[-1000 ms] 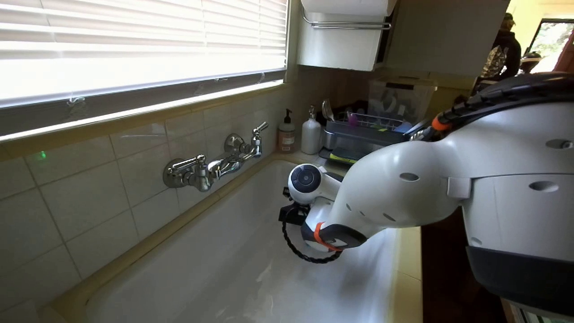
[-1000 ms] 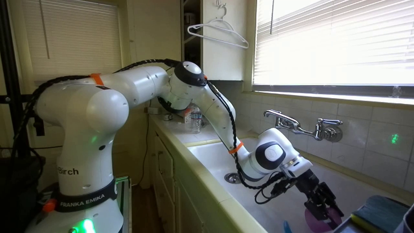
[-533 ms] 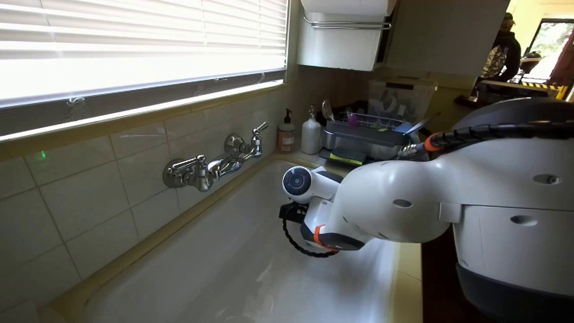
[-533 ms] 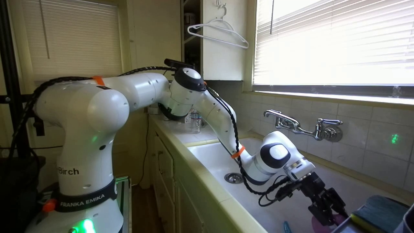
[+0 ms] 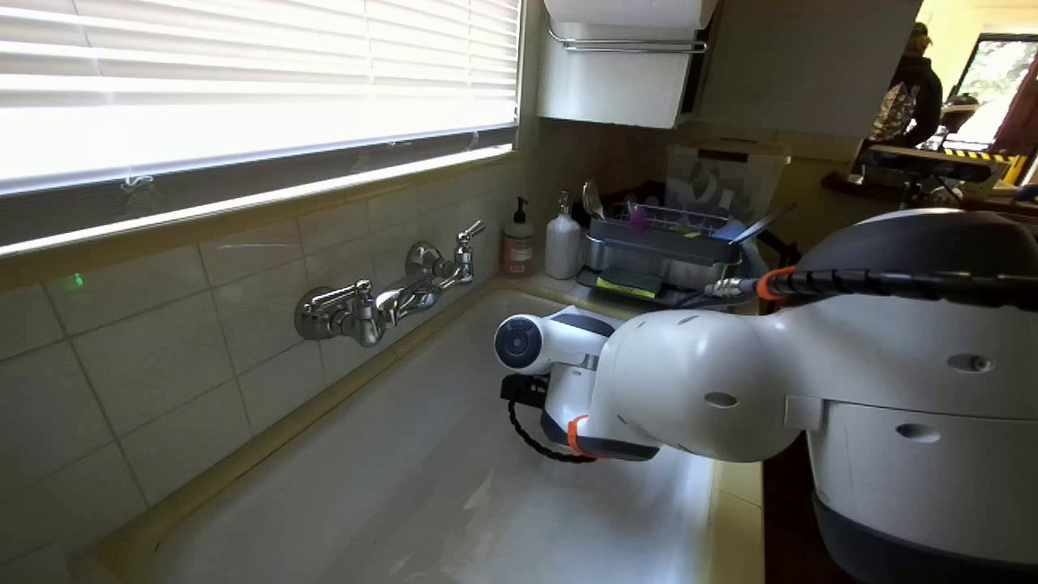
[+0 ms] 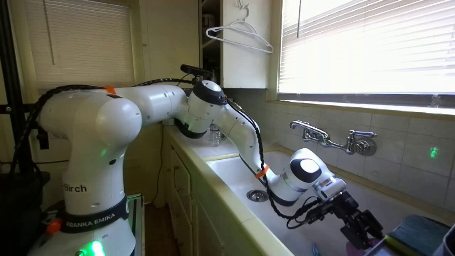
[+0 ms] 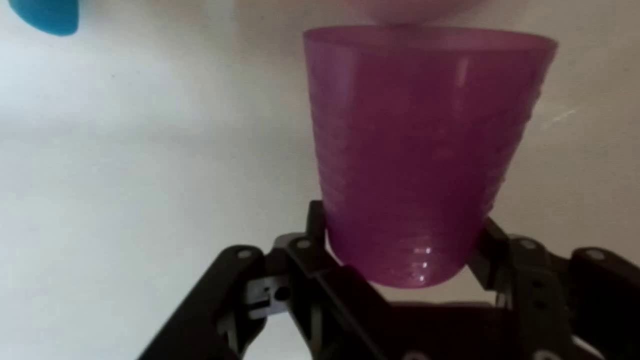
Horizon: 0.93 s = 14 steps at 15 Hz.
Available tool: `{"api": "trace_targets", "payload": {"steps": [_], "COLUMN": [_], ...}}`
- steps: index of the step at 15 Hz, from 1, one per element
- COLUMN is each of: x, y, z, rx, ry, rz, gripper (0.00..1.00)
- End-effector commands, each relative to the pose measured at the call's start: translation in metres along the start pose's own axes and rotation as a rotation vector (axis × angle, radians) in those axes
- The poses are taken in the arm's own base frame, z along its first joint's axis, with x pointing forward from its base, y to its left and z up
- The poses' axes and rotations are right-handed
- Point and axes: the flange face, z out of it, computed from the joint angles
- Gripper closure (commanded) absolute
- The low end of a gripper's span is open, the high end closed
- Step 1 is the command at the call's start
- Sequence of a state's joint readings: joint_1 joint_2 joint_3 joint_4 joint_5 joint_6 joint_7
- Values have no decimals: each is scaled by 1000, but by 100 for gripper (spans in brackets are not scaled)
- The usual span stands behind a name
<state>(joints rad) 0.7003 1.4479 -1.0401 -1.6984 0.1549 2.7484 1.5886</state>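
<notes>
Purple cup (image 7: 420, 150), narrow base end gripped in the tool (image 7: 404, 230), rim pointing away from it

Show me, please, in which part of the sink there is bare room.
Bare: in an exterior view's foreground, the sink floor between the tiled wall and the robot-side counter edge. Crowded: around the hand, which holds a purple cup, with a blue object nearby.
</notes>
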Motion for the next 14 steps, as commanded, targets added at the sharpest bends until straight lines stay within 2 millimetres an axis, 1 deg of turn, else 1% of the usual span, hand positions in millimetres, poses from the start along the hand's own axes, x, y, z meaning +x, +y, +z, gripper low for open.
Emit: {"api": "trace_targets", "payload": {"steps": [1,4,5,7,8,9,10,11,14], "x": [-8,-11,-6,-6,-8,-8,-8,-8,-8], "y": [-9,-12,-12,-12,-13,-14,-14,-14,-15], "z": [8,9,4,2,3,3,3,3,2], "rx": [-18,-23,-23,-19,-17,-17,-18,-19,-22], "ry": [75,99,101,118,128,132,138,143,145], "rz": [0,-2,-3,-10,-10,-10,-11,-9,-3], "gripper": [60,60,60,60,27,9,3,0,0]}}
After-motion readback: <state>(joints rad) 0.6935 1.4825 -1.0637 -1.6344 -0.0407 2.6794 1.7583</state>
